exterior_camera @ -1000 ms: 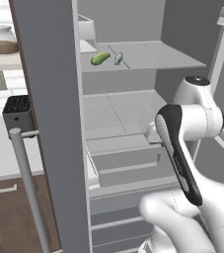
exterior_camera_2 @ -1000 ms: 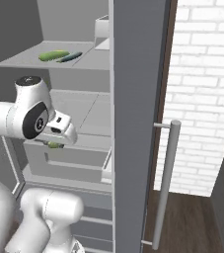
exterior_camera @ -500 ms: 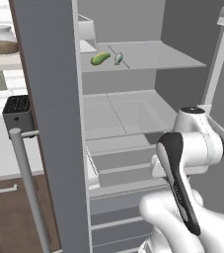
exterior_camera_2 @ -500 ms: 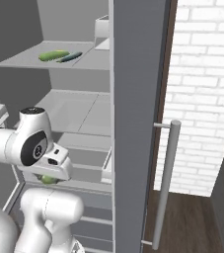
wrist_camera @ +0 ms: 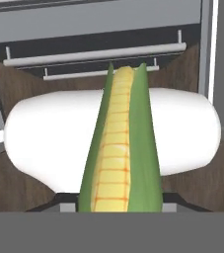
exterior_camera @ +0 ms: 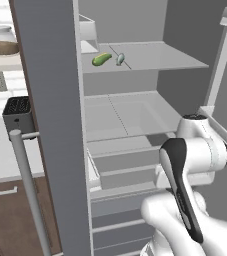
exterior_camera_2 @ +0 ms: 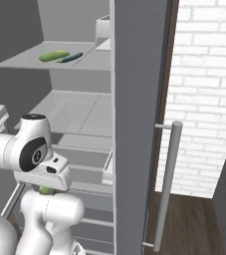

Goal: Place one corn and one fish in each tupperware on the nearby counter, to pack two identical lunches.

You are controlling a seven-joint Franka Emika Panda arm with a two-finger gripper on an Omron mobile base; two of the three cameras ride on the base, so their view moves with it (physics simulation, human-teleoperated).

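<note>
The white arm's two-finger gripper (exterior_camera_2: 46,188) is hanging low in front of the open grey refrigerator (exterior_camera: 135,115), pinching a yellow ear of corn in green husk (wrist_camera: 121,158), which is standing lengthwise up the middle of the hand view and poking out as a green tip under the hand in the right base view. On the upper fridge shelf (exterior_camera: 150,57) a second ear of corn in green husk and a small grey-blue fish (exterior_camera: 120,59) are lying just beside each other. To the left of the fridge door the pale grey-white worktop over dark brown cabinets (exterior_camera: 5,167) is carrying a black toaster (exterior_camera: 18,112).
</note>
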